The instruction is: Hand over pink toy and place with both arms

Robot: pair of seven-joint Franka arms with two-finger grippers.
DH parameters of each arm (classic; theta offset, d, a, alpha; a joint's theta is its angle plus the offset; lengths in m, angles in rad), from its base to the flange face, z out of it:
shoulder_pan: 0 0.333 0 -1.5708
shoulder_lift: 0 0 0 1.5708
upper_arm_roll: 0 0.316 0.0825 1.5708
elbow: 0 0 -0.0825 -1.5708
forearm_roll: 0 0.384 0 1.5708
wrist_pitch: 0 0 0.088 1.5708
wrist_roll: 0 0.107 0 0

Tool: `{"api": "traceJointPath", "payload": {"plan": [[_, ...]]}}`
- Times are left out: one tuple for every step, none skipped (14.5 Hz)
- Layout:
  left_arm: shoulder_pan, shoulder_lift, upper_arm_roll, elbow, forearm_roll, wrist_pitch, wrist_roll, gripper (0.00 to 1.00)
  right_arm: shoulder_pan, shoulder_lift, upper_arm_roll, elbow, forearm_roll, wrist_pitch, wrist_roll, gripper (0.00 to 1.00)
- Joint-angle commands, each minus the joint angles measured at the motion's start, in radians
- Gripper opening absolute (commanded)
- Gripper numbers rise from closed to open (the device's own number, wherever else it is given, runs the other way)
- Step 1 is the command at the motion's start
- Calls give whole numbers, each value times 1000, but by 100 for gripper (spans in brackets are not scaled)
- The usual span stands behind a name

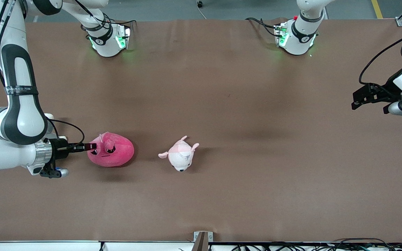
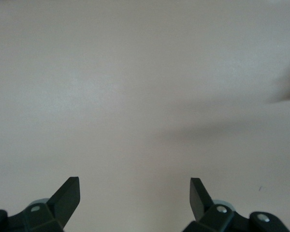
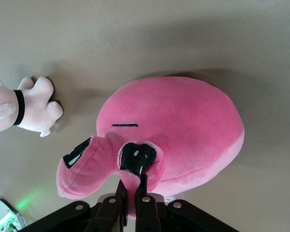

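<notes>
The pink toy [image 1: 112, 150], a round hot-pink plush with black eyes, hangs over the brown table toward the right arm's end. My right gripper [image 1: 91, 146] is shut on a fold of the toy at its face, by the eyes; in the right wrist view the toy [image 3: 183, 125] fills the middle and the fingers [image 3: 122, 193] pinch pink fabric between them. My left gripper [image 1: 361, 99] hangs open and empty over the table at the left arm's end; the left wrist view shows its gripper [image 2: 135, 193] over bare table.
A smaller pale pink-and-white plush animal [image 1: 181, 156] lies on the table beside the pink toy, toward the left arm's end; its paw shows in the right wrist view [image 3: 36, 107]. The two arm bases [image 1: 108, 40] [image 1: 297, 36] stand along the table's top edge.
</notes>
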Motion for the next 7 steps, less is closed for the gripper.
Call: {"api": "traceJointPath", "payload": {"plan": [[27,-24,6,-4,7,-5,10,100,-10,37,11,17,-45,58,-9,35],[27,-24,6,-5,8,4,10,100,-9,37,9,18,-71,74,-6,65],[28,-25,6,-13,8,15,9,100,-9,32,11,20,-89,77,-3,100],[30,-25,6,-19,8,21,10,100,-7,26,9,23,-95,72,3,100],[34,-27,6,-31,8,36,12,100,-9,17,9,31,-97,68,3,100],[38,-31,7,-44,8,62,12,100,-6,15,6,40,-99,60,4,100],[39,-40,7,-59,5,71,10,100,2,5,-6,55,-123,31,26,100]]}}
